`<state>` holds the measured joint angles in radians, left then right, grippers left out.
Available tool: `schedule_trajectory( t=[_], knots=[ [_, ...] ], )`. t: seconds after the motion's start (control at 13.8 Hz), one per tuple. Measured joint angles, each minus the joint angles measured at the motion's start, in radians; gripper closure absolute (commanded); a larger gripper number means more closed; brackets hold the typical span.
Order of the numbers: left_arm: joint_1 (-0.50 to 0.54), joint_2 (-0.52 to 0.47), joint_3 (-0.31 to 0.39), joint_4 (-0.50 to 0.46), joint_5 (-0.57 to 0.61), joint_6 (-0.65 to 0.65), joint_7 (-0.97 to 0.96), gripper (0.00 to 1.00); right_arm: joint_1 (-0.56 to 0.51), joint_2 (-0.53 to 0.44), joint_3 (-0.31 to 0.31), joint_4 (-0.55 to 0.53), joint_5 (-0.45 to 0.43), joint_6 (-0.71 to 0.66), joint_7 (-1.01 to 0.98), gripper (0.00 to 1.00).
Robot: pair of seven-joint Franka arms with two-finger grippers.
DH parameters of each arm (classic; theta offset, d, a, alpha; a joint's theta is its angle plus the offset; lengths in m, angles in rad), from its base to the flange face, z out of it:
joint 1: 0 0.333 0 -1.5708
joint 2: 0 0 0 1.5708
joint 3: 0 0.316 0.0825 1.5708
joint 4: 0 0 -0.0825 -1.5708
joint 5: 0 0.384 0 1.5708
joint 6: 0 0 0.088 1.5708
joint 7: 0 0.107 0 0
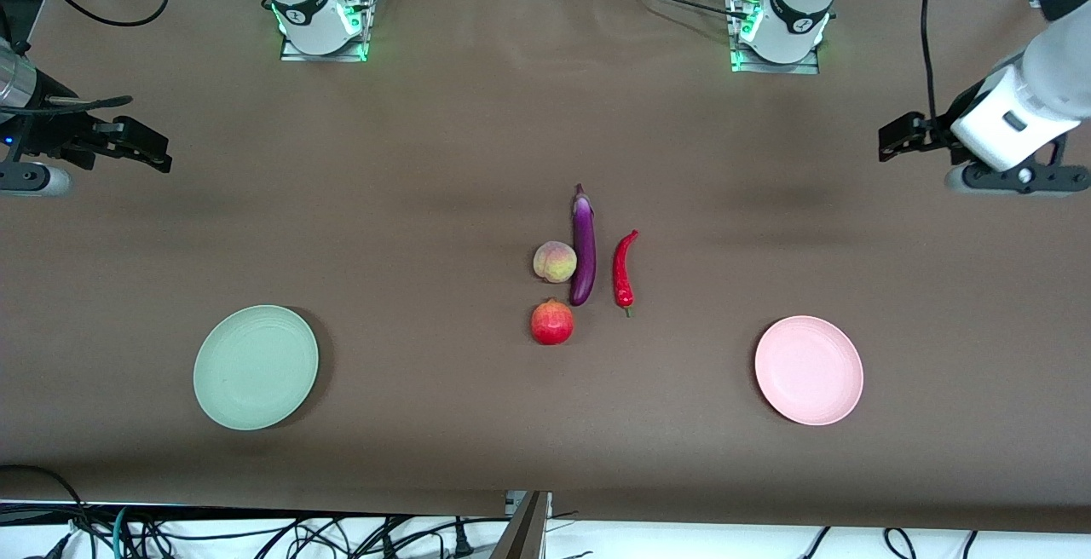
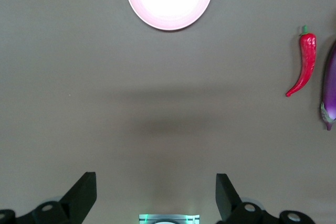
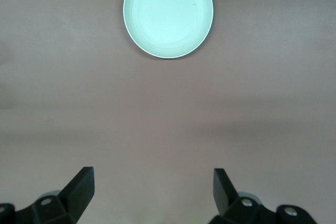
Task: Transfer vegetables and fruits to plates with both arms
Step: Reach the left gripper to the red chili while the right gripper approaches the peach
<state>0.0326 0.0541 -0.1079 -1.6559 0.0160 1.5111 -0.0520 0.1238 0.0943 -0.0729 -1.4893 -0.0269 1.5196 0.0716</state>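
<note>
The left hand (image 1: pixel 895 137) hangs in the air over bare table (image 1: pixel 426 158) at the left arm's end, its fingers (image 2: pixel 84 195) spread wide and grasping nothing. The pink plate (image 1: pixel 809 370) lies well apart from it, nearer to the front camera. The right hand (image 1: pixel 149 150) hangs over the table at the right arm's end, also released and empty, with the mint green plate (image 1: pixel 256 366) well apart from it and nearer to the front camera. All the produce sits at the middle of the table, between the two plates and far from either hand. The purple eggplant (image 1: pixel 583 248) lies lengthwise with the peach (image 1: pixel 555 262) touching it on the side toward the right arm's end. The red chili pepper (image 1: pixel 625 269) lies just beside the eggplant toward the left arm's end, not touching. The pomegranate (image 1: pixel 552 322) rests nearer to the front camera than the peach.
</note>
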Motion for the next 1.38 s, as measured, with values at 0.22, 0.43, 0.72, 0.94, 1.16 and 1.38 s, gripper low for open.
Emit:
schedule_trajectory(
  t=[0.22,0.43,0.72,0.94,1.16,1.38],
  knots=[
    [-0.045,0.120,-0.003,-0.001,0.000,0.036,-0.001,0.00,0.000,0.000,0.000,0.000,0.000,0.000,0.002,0.00],
    [-0.097,0.234,-0.032,0.000,-0.022,0.157,-0.047,0.00,0.000,0.000,0.000,0.001,0.000,0.000,0.002,0.00],
    [-0.227,0.377,-0.077,0.000,-0.034,0.416,-0.331,0.00,0.000,0.001,0.000,0.001,0.000,0.000,0.002,0.00],
    [-0.325,0.490,-0.078,-0.001,-0.034,0.616,-0.512,0.00,0.000,0.005,0.000,0.001,0.000,0.002,0.001,0.00],
    [-0.390,0.601,-0.077,-0.001,-0.033,0.819,-0.666,0.00,0.009,0.070,0.004,-0.001,0.000,0.032,0.002,0.00],
    [-0.420,0.669,-0.074,0.000,0.005,0.902,-0.713,0.34,0.027,0.115,0.008,0.001,0.013,0.066,0.003,0.00]
  ],
)
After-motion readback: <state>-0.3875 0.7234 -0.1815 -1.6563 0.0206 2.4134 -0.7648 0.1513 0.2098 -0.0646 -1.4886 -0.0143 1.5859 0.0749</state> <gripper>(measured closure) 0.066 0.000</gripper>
